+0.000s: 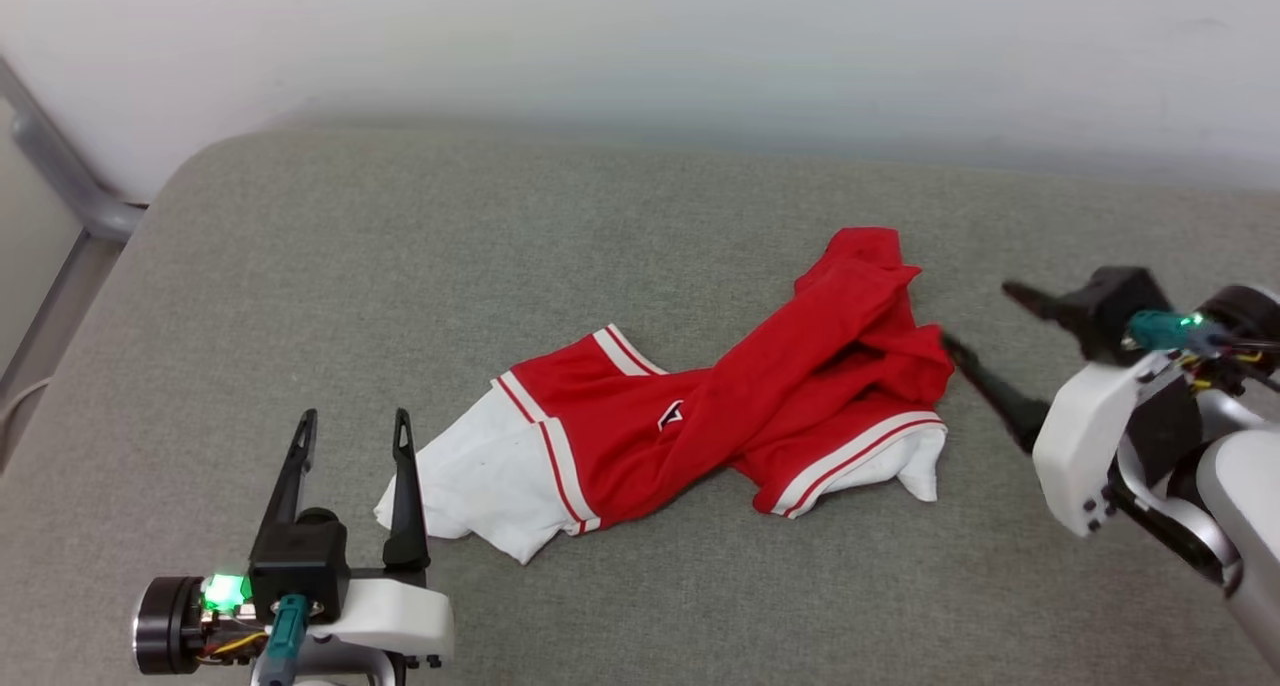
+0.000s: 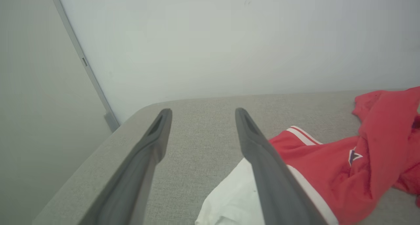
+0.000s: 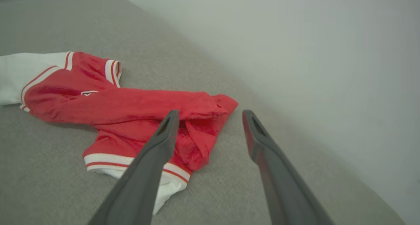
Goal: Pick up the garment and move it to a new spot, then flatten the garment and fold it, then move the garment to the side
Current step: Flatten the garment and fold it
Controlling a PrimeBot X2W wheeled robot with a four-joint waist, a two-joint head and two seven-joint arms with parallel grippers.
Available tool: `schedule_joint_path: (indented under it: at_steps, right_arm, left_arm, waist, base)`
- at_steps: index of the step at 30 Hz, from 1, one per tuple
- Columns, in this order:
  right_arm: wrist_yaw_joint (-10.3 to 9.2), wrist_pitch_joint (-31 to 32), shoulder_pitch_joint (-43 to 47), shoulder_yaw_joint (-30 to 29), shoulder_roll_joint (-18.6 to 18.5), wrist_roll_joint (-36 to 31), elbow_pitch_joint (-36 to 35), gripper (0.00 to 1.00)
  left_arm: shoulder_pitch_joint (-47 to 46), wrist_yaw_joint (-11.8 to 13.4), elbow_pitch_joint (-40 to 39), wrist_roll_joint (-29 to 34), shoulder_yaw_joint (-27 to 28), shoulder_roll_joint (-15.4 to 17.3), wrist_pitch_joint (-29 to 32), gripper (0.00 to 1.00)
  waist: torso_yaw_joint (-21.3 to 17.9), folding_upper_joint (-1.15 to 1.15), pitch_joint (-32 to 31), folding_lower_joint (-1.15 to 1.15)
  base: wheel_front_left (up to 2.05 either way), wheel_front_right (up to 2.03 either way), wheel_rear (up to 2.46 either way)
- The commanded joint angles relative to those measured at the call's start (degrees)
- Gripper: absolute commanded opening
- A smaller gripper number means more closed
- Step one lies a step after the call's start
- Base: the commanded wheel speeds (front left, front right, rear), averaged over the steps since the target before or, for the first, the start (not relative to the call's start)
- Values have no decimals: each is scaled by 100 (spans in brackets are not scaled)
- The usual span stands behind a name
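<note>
The garment (image 1: 700, 406), a red jersey shirt with white sleeves and striped trim, lies crumpled and twisted in the middle of the grey cushion (image 1: 600, 216). My left gripper (image 1: 352, 430) stands open at the lower left, its right finger just beside the white sleeve (image 1: 470, 486), holding nothing. My right gripper (image 1: 975, 316) is open at the right, one fingertip close to the garment's red edge. In the left wrist view the garment (image 2: 328, 159) lies right of my open fingers (image 2: 259, 153). In the right wrist view the garment (image 3: 131, 110) reaches from the left into the gap between the open fingers (image 3: 164, 136).
A pale wall (image 1: 640, 36) runs behind the cushion. A grey metal frame bar (image 1: 60, 166) stands at the far left, past the cushion's rounded corner. Bare cushion surface surrounds the garment on all sides.
</note>
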Motion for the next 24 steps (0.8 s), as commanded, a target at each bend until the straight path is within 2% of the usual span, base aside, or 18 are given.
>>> schedule_joint_path:
  at_steps: [1, 6, 10, 13, 17, 18, 24]
  right_arm:
    - [-6, 260, -93, 251, -190, 212, -55, 100]
    - [-6, 1349, -393, 1291, -841, 1038, -368, 100]
    - [-6, 1884, -553, 1798, -1076, 1434, -386, 100]
    - [-6, 2036, -684, 1974, -1052, 1585, -199, 100]
    - [-6, 1966, -861, 2151, -828, 1671, 217, 100]
    - [-6, 1966, -861, 2151, -828, 1671, 217, 100]
    - [-7, 1941, -918, 2550, -507, 1797, 1081, 100]
  left_arm:
    - [71, -80, 25, 87, 100, -91, -14, 100]
    - [171, -418, 143, 411, 456, -474, -14, 100]
    - [129, -664, 193, 653, 686, -731, -14, 100]
    - [52, -861, 238, 815, 855, -927, -14, 100]
    - [-13, -1128, 307, 1000, 1050, -1171, -14, 100]
    - [-13, -1128, 307, 1000, 1050, -1171, -14, 100]
    - [-113, -1448, 400, 1274, 1279, -1487, -14, 100]
  waist:
    - [78, 0, 76, 0]
    - [216, 0, 270, 0]
    - [317, 0, 445, 0]
    - [383, 0, 599, 0]
    - [450, 0, 844, 0]
    - [450, 0, 844, 0]
    - [549, 0, 1096, 0]
  base:
    - [0, 0, 0]
    - [0, 0, 0]
    - [0, 0, 0]
    - [0, 0, 0]
    - [0, 0, 0]
    - [0, 0, 0]
    - [0, 0, 0]
